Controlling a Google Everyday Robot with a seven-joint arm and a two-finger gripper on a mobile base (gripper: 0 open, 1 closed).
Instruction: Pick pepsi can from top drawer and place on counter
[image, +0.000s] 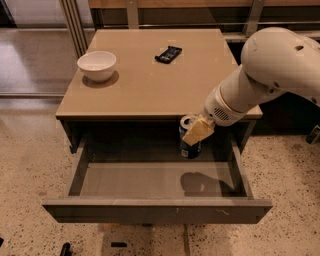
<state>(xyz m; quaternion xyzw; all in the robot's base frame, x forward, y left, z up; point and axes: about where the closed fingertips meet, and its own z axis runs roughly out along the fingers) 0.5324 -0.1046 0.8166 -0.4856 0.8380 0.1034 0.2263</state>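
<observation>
Camera view: just right of the frame's centre, the gripper (193, 134) on the white arm (270, 70), which reaches in from the right edge, is clamped on the pepsi can (190, 149), one tan finger (199, 131) slanting across its upper side. The can hangs upright above the grey floor of the open top drawer (140, 180), its silver rim just below the counter's (150, 90) front edge and its shadow on the floor beneath. On the counter, a white bowl (97, 65) sits at upper left and a flat black bar (168, 53) near the top centre.
</observation>
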